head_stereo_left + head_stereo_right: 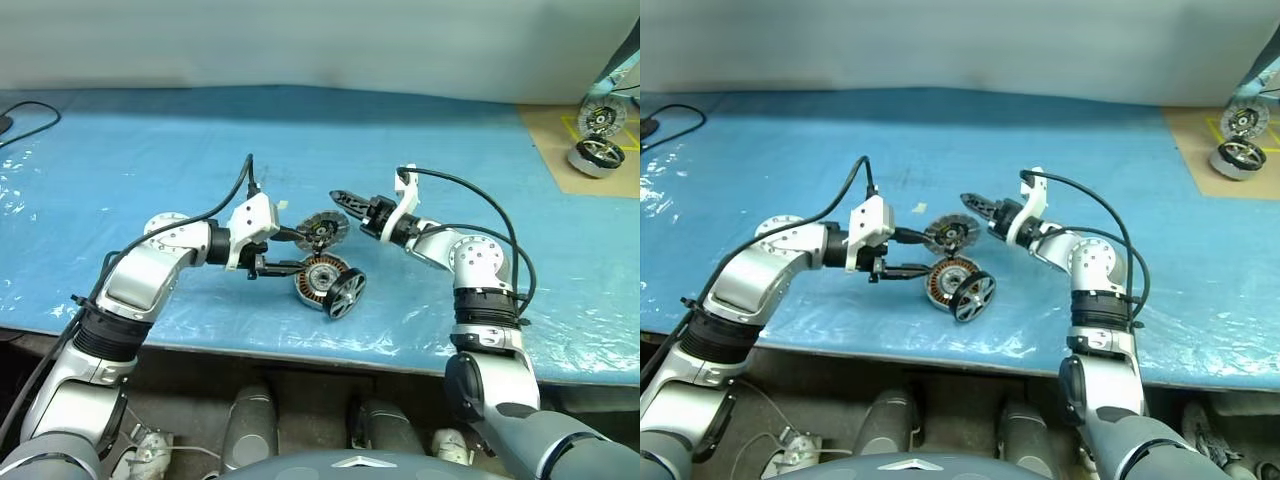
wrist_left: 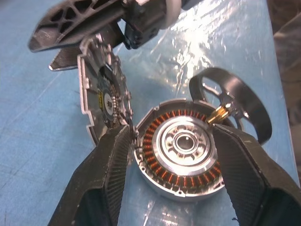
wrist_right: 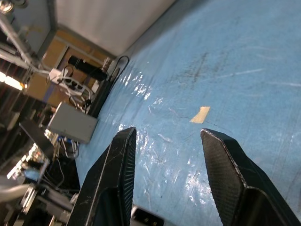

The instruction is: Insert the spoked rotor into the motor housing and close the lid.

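Motor housing [image 2: 181, 155] between open left gripper [image 2: 171, 155] fingers.

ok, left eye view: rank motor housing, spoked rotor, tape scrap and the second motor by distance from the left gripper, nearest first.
1. motor housing: right at the left gripper, between its fingers.
2. spoked rotor: leaning on the housing's far side from the gripper.
3. tape scrap: just behind the gripper on the blue table cover; close to the rotor's rank, hard to call.
4. second motor: far right corner.
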Robot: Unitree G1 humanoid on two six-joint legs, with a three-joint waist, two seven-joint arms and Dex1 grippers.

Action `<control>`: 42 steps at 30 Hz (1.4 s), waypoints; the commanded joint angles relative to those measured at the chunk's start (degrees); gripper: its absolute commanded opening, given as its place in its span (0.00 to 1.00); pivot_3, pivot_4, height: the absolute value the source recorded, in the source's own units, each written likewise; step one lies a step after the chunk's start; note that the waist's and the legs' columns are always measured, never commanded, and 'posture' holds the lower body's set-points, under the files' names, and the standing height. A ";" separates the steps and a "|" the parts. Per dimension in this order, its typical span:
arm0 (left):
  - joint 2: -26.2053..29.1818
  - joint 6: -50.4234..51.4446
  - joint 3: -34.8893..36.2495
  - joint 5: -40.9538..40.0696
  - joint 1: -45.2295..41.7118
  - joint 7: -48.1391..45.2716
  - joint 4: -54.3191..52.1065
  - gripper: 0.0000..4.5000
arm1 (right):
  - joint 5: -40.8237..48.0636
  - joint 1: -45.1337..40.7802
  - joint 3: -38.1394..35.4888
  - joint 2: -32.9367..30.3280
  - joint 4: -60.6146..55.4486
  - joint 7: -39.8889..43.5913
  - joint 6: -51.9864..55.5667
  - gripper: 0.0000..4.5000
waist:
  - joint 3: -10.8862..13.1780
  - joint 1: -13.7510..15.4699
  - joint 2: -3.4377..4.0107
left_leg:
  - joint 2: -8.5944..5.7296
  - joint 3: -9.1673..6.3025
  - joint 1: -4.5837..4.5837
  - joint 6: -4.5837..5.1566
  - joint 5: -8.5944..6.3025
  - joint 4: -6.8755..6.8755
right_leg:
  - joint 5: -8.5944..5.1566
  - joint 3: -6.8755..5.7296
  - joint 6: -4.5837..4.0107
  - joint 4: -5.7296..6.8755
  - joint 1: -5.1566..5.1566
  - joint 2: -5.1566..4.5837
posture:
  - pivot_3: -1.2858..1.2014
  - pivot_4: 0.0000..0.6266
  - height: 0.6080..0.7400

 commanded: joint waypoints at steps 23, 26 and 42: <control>-1.33 -4.55 4.97 -5.20 4.97 0.75 1.29 0.65 | -13.56 31.83 15.35 -36.37 -47.75 19.09 -12.71 0.92 | 0.01 0.01 -0.03 | -0.04 -0.20 0.57 0.07 0.00 0.03 | -0.11 0.31 0.03 -0.31 0.48 0.01 | 0.52 0.24 1.00; -1.41 -3.95 4.38 -5.01 4.59 1.08 1.43 0.65 | -14.03 31.21 17.32 -32.78 -46.48 17.61 -12.50 0.92 | 0.01 0.04 -0.02 | -0.05 -0.20 0.55 0.08 0.01 0.01 | -0.12 0.30 0.00 -0.31 0.47 0.00 | 0.52 0.24 1.00; -1.22 -1.66 2.72 -4.74 3.51 0.98 0.07 0.65 | -19.06 27.52 22.73 -24.58 -39.16 13.65 -13.49 0.92 | 0.01 -0.06 -0.03 | -0.07 -0.13 0.52 0.08 0.01 -0.05 | 0.01 0.30 0.18 -0.29 0.42 -0.01 | 0.52 0.24 1.00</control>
